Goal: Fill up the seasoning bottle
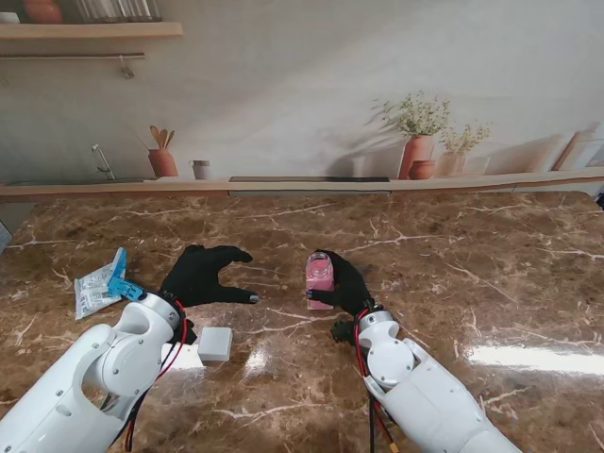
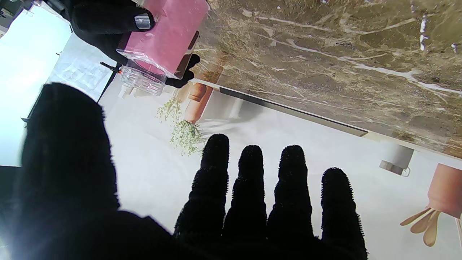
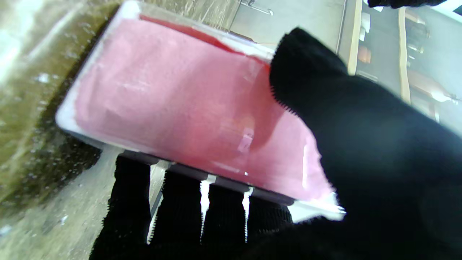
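Note:
A clear square seasoning bottle [image 1: 319, 276] full of pink powder stands upright on the marble table [image 1: 453, 274], its threaded mouth uncapped. My right hand [image 1: 347, 286] in a black glove is shut on it from the right side; the right wrist view shows the bottle [image 3: 187, 112] between thumb and fingers [image 3: 180, 216]. My left hand [image 1: 203, 275] hovers open to the bottle's left, fingers spread, holding nothing. In the left wrist view the bottle [image 2: 164, 39] shows beyond my spread fingers [image 2: 249, 187]. A white square cap [image 1: 215, 344] lies near my left wrist.
A torn white and blue seasoning packet [image 1: 100, 285] lies on the table left of my left hand. The back wall has a ledge with painted plant pots [image 1: 417, 151] and a utensil pot [image 1: 162, 160].

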Action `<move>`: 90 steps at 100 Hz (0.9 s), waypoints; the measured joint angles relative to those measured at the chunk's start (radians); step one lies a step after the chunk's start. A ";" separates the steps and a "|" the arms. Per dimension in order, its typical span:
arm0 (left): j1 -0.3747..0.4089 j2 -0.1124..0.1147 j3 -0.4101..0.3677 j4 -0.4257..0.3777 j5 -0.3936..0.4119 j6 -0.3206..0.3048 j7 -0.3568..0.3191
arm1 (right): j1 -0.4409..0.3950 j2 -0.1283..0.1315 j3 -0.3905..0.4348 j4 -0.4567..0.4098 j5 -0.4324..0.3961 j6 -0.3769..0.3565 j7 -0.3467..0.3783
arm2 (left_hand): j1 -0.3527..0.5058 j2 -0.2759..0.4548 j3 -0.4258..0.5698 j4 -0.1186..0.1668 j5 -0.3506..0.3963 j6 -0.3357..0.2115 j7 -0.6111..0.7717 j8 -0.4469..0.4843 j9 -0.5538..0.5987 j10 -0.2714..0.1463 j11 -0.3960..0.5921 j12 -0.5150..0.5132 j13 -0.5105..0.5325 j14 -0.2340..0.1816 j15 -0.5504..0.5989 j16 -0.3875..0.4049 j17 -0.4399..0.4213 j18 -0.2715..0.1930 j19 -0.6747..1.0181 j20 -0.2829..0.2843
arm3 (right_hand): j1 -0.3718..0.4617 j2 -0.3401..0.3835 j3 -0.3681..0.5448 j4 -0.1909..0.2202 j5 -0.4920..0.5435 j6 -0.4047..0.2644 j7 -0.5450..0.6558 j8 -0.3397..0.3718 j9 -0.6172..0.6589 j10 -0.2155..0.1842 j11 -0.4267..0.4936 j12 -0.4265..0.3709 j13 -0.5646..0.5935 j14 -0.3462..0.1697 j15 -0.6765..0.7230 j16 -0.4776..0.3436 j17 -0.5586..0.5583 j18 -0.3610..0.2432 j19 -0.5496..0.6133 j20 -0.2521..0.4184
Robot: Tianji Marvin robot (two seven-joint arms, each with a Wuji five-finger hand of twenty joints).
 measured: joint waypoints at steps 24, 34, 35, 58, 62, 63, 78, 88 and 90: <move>0.000 0.000 -0.001 0.002 0.000 -0.002 0.002 | -0.006 0.013 0.005 -0.016 0.001 -0.002 0.030 | 0.000 0.000 0.000 0.000 0.000 0.002 0.000 0.000 0.000 0.000 0.000 0.000 0.000 0.000 0.000 0.000 -0.001 0.000 0.000 0.000 | -0.037 0.018 0.052 0.034 -0.075 0.098 -0.191 -0.126 -0.143 0.017 -0.091 -0.098 -0.122 -0.003 -0.127 -0.079 -0.064 0.000 -0.080 0.001; 0.002 0.000 -0.003 0.002 0.000 -0.004 0.002 | -0.014 0.021 0.012 -0.034 0.002 -0.001 0.044 | 0.000 0.000 0.000 0.000 0.000 0.002 0.000 0.000 0.000 0.000 0.000 0.000 0.000 0.000 0.000 0.000 -0.001 0.000 0.000 0.000 | -0.109 0.005 0.055 0.040 -0.112 0.142 -0.273 -0.171 -0.206 0.038 -0.145 -0.135 -0.187 0.000 -0.167 -0.101 -0.115 -0.007 -0.136 0.001; 0.002 0.000 -0.003 0.002 0.000 -0.005 0.002 | -0.015 0.022 0.013 -0.037 0.002 -0.001 0.045 | 0.000 0.000 0.000 0.000 0.000 0.002 0.000 0.000 0.000 0.000 0.000 0.000 0.000 0.000 0.000 0.000 -0.001 0.000 0.000 0.000 | -0.122 0.003 0.055 0.040 -0.123 0.144 -0.277 -0.174 -0.208 0.040 -0.152 -0.136 -0.194 0.001 -0.176 -0.112 -0.119 -0.009 -0.142 0.001; 0.006 0.000 -0.010 0.002 0.000 -0.008 0.010 | -0.052 0.046 0.043 -0.120 -0.056 0.008 0.043 | 0.000 0.000 0.000 0.000 0.000 0.002 0.000 0.000 0.000 0.000 0.000 0.000 0.000 0.000 0.000 0.000 -0.001 0.000 0.000 0.000 | -0.263 -0.004 0.050 0.039 -0.174 0.170 -0.365 -0.223 -0.302 0.065 -0.232 -0.208 -0.332 0.004 -0.282 -0.190 -0.215 -0.051 -0.269 0.001; 0.009 -0.001 -0.014 0.001 0.000 -0.009 0.012 | -0.062 0.050 0.054 -0.142 -0.062 0.012 0.043 | 0.000 0.000 0.000 0.000 0.000 0.003 0.000 0.000 0.000 0.000 0.000 0.000 0.000 0.000 0.000 -0.001 -0.001 0.000 0.000 0.000 | -0.275 0.003 0.050 0.039 -0.174 0.170 -0.366 -0.224 -0.318 0.067 -0.246 -0.221 -0.355 0.003 -0.303 -0.204 -0.229 -0.056 -0.282 0.001; 0.010 -0.001 -0.015 0.000 0.000 -0.009 0.012 | -0.065 0.051 0.057 -0.147 -0.063 0.014 0.042 | 0.000 0.000 0.000 0.000 0.000 0.003 0.000 0.000 0.000 0.000 0.000 0.000 0.000 0.000 0.000 -0.001 -0.001 0.000 0.000 0.000 | -0.275 0.006 0.050 0.039 -0.174 0.170 -0.366 -0.224 -0.327 0.070 -0.249 -0.222 -0.358 0.002 -0.321 -0.205 -0.232 -0.059 -0.284 0.001; 0.036 -0.003 -0.044 -0.018 0.008 -0.017 0.021 | -0.106 0.067 0.101 -0.223 -0.134 0.028 0.010 | 0.000 0.000 0.000 0.000 0.000 0.004 0.000 0.000 0.000 0.000 0.000 0.000 0.000 0.000 0.000 -0.001 -0.001 -0.001 0.000 0.000 | -0.275 0.037 0.040 0.039 -0.187 0.171 -0.378 -0.224 -0.362 0.077 -0.271 -0.234 -0.408 -0.001 -0.331 -0.217 -0.264 -0.076 -0.309 0.001; 0.067 -0.006 -0.081 -0.042 0.021 -0.019 0.026 | -0.133 0.079 0.128 -0.267 -0.163 0.030 -0.001 | 0.000 0.000 0.000 0.000 0.000 0.004 0.000 0.000 0.000 0.000 0.000 0.000 -0.018 0.000 0.000 -0.001 -0.002 -0.001 0.000 0.000 | -0.275 0.055 0.030 0.039 -0.187 0.171 -0.378 -0.224 -0.362 0.079 -0.271 -0.235 -0.408 -0.001 -0.331 -0.217 -0.264 -0.076 -0.309 0.001; 0.073 -0.007 -0.088 -0.046 0.024 -0.019 0.028 | -0.138 0.081 0.133 -0.275 -0.165 0.030 -0.002 | 0.000 0.000 0.000 0.000 0.000 0.004 0.000 0.000 0.000 0.000 0.000 0.000 -0.022 0.000 0.000 -0.001 -0.002 -0.001 0.000 0.000 | -0.275 0.057 0.030 0.039 -0.187 0.171 -0.378 -0.224 -0.362 0.079 -0.271 -0.235 -0.408 -0.001 -0.331 -0.217 -0.264 -0.076 -0.309 0.001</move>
